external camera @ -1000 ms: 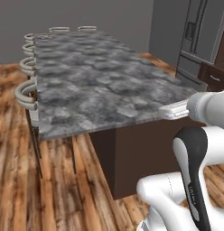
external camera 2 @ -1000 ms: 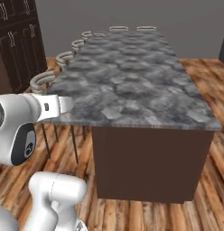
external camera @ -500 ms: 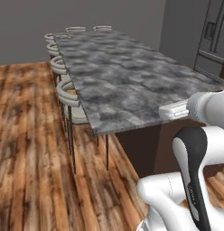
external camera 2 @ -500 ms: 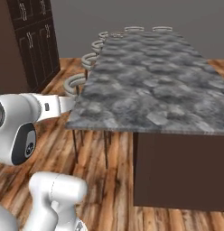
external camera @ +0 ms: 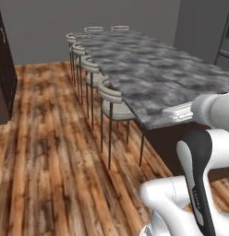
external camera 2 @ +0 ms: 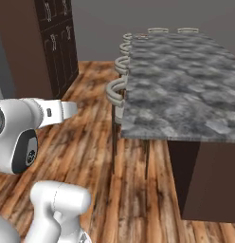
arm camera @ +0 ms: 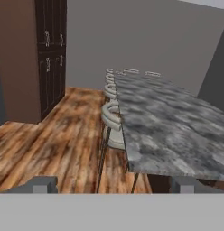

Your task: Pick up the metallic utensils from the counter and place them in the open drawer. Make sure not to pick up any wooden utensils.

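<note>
- My gripper [arm camera: 114, 185] has its two grey finger tips [arm camera: 41, 184] standing wide apart with nothing between them; I read that as the hand carried ready, since there is nothing to grasp within reach.
- Through the hand view I am looking down the length of the counter [arm camera: 168, 131], which runs from about 5 o'clock up toward 12 o'clock. I judge I am still in the approach step, facing a room rather than a workpiece.
- The counter [external camera: 167, 73] is a long slab of grey-and-black marbled stone with a thin squared edge, resting on a dark brown base [external camera 2: 209, 180] at the near end.
- I can make out no metallic utensils, wooden spoons or open drawer on or near this slab; the stone looks bare but for some small things at its far left corner, as far as the blur lets me tell. So the task's things are somewhere I cannot make out from here, and none of the work looks done.
- A row of bar stools [external camera: 111, 99] is tucked under the counter's long side, at about 11 o'clock from my arm in the left base view. They have curved pale backs and thin dark metal legs, pushed in so the walkway is free.
- The floor [external camera: 47, 152] is warm brown wood plank with strong streaky grain.
- Tall dark brown cabinets [external camera 2: 48, 42] with small pull handles stand at about 10 o'clock in the right base view, flat-fronted and matte.
- My next need, I think, is to find the utensils before reaching.
</note>
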